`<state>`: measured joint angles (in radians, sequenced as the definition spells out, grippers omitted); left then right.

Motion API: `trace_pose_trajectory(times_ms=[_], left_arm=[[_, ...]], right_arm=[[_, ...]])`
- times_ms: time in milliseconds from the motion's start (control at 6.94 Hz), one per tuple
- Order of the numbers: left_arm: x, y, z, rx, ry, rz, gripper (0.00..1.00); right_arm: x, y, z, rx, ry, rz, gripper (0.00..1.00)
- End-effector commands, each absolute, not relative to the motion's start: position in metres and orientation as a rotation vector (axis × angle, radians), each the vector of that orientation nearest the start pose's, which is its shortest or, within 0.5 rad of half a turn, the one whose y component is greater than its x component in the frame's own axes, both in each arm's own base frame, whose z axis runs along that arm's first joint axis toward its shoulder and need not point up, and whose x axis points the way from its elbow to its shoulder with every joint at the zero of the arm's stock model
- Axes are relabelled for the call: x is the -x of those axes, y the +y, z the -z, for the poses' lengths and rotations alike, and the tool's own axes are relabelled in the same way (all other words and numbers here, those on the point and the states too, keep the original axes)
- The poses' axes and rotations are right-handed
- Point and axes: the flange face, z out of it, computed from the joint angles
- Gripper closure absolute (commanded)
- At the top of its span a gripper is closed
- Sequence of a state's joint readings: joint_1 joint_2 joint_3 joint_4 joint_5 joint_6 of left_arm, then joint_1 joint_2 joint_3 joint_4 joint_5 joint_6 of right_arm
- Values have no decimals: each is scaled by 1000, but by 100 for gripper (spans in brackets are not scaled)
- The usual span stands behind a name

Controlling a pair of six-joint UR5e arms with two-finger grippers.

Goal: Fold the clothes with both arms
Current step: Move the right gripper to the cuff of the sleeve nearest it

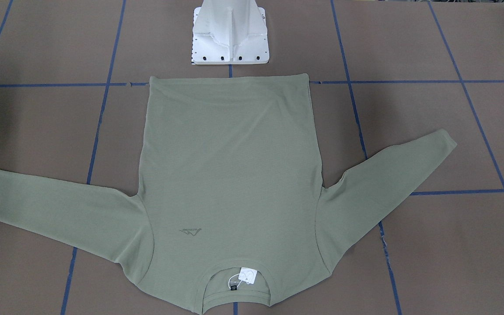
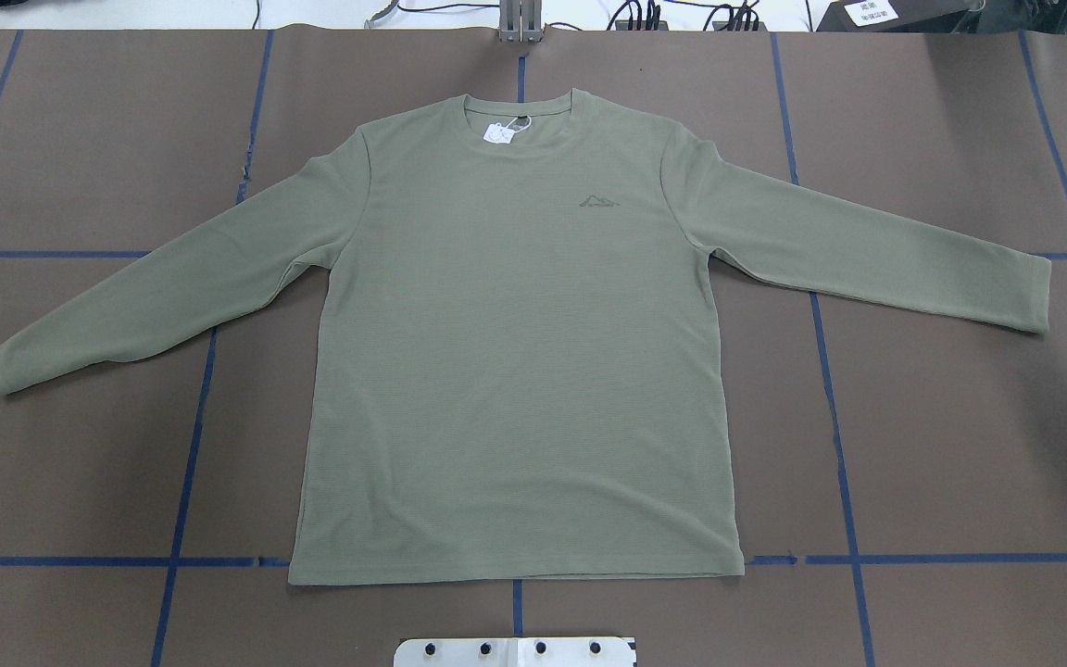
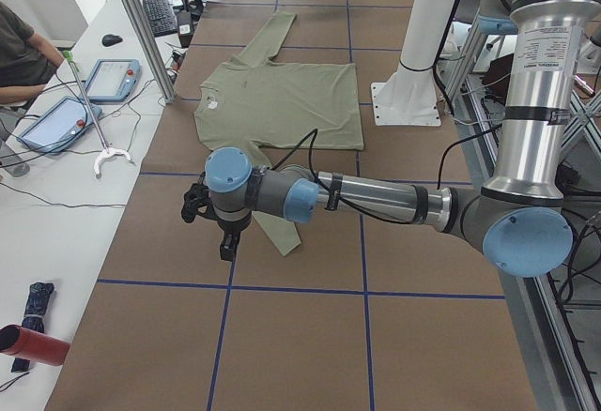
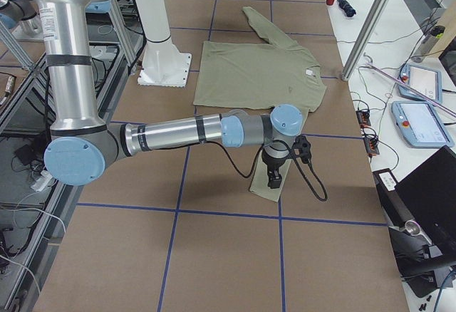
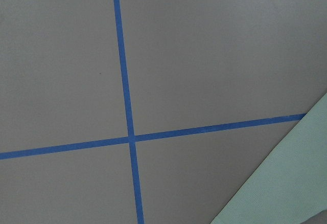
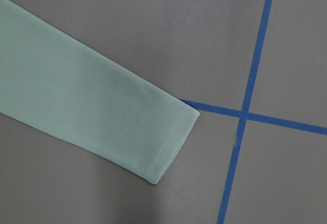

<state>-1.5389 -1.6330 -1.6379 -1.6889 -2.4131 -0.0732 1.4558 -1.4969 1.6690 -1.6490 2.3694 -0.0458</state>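
Shirt [image 2: 515, 371] flat, face up, sleeves spread, centred on brown table [image 2: 941, 445] with blue tape grid [image 2: 834, 417]. Left gripper [image 3: 227, 242], right gripper [image 4: 273, 178] near sleeve ends; both holding nothing; opening: cannot tell. White bench [image 3: 56, 214] carries teach pendants [image 3: 113, 80].

The sage-green long-sleeved shirt [image 2: 515, 371] was found laid flat, front side up, unfolded, both sleeves spread outward.

Brown table [image 2: 960, 445] (blue tape grid [image 2: 830, 417]) carries a white base block [image 1: 230, 39].
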Motion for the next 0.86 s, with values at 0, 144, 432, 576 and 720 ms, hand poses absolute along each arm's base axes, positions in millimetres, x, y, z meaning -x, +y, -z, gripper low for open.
trace_pose_trajectory(times_ms=[0,144,432,576,720], left_arm=[[48,-526,-574,-224,726,-74,0],[48,-524,-574,-221,738,-69,0],[45,-515,-582,-202,740,-65,0],[46,-515,-585,-208,736,-76,0],[46,-514,-583,-210,739,-77,0]], right_arm=[[-3,-516,-599,-41,-800,196,0],[-3,-513,-597,-43,-803,193,0],[1,-515,-596,-66,-809,211,0],[5,-517,-613,-52,-814,191,0],[18,-523,-628,-76,-819,184,0]])
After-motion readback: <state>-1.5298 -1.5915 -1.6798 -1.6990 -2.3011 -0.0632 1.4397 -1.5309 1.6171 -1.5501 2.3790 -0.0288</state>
